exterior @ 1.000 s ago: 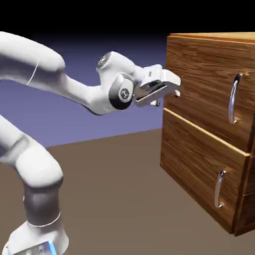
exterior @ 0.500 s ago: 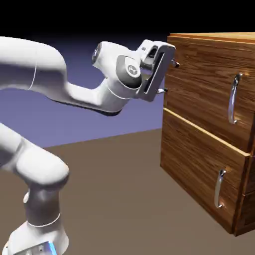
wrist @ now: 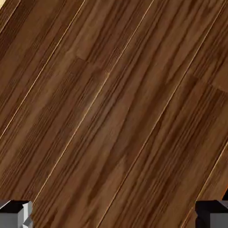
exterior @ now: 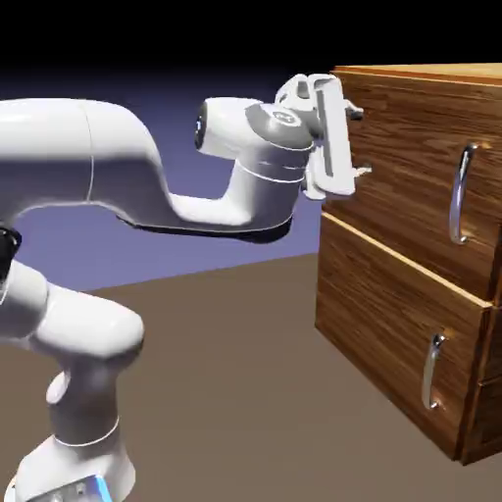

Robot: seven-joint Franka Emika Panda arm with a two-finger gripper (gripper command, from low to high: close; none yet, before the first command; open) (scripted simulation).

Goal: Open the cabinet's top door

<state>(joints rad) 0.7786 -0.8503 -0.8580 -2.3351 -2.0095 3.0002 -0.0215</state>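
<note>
White arm (exterior: 118, 157): rises at the exterior view's left and reaches right toward the cabinet.
Pincer (exterior: 362, 142): spread, with nothing between its fingertips (wrist: 15, 214); one tip lies above the other in the exterior view, near the top door's left part.
Cabinet (exterior: 407, 255): glossy brown wood grain, standing at the exterior view's right.
Top door (exterior: 412, 147): closed, the taller of two stacked front panels.
Upper handle (exterior: 458, 194): curved, silver and upright, toward the top door's right side, well apart from the pincer.
Lower panel (exterior: 382, 309): shorter, beneath the top door, with a shorter silver handle (exterior: 429, 373).
Hand view: wood grain running diagonally, crossed by pale lines.
</note>
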